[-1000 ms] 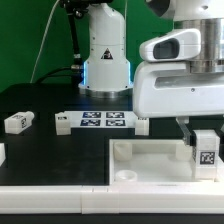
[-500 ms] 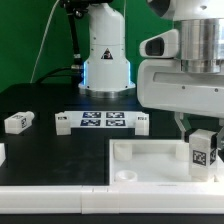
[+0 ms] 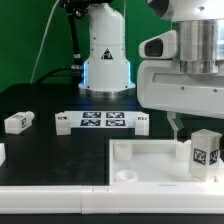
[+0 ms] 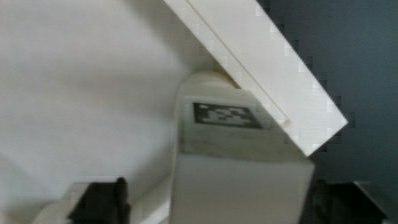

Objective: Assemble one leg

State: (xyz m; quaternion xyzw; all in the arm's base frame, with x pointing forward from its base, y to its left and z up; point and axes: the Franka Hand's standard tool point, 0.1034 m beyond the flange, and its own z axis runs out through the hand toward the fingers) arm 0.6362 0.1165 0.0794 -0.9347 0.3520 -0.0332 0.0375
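A leg (image 3: 205, 151), a chunky white post with a marker tag, stands upright in the near right corner of the large white tray (image 3: 150, 160) on the exterior view's right. My gripper (image 3: 202, 134) hangs just over it with the jaws open. One finger (image 3: 177, 126) stands clear of the leg's side. In the wrist view the leg (image 4: 240, 160) sits between the two dark fingers (image 4: 100, 203), with a gap on one side, against the tray's raised rim (image 4: 267, 70).
Another leg (image 3: 18, 122) lies on the black table at the exterior view's left. The marker board (image 3: 100, 122) lies in the middle, with a small white part (image 3: 141, 124) at its end. The robot base (image 3: 105, 55) stands behind. A white piece (image 3: 2, 153) shows at the left edge.
The jaws have opened off the leg; the visible finger moved away from its side. The leg turned slightly and now stands free in the tray corner.
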